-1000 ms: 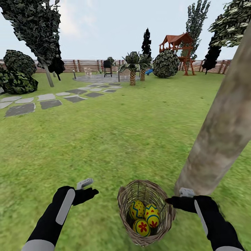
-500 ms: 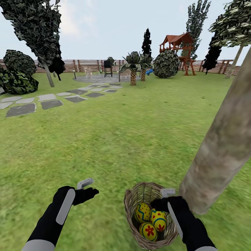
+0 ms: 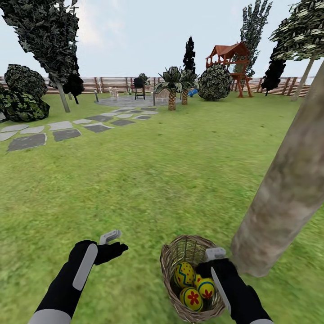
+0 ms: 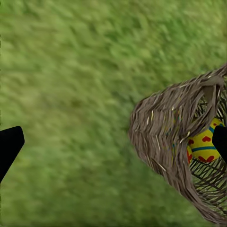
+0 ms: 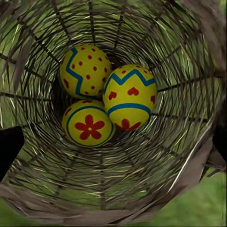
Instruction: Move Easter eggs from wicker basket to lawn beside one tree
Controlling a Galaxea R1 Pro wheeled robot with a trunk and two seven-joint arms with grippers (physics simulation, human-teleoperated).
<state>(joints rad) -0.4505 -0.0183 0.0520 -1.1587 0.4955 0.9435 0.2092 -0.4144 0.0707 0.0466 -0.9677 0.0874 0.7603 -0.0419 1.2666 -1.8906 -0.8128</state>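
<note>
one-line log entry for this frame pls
phase: reach into wicker basket | right gripper: open above three Easter eggs | left gripper: idle over lawn | tree: beside basket

hearts egg [image 3: 206,288] half hidden behind right tool [image 3: 211,265], tree [image 3: 288,180] crown cut off

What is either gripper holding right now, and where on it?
Nothing. The right gripper is open over the wicker basket, above the three Easter eggs. The left gripper is open over the lawn.
</note>
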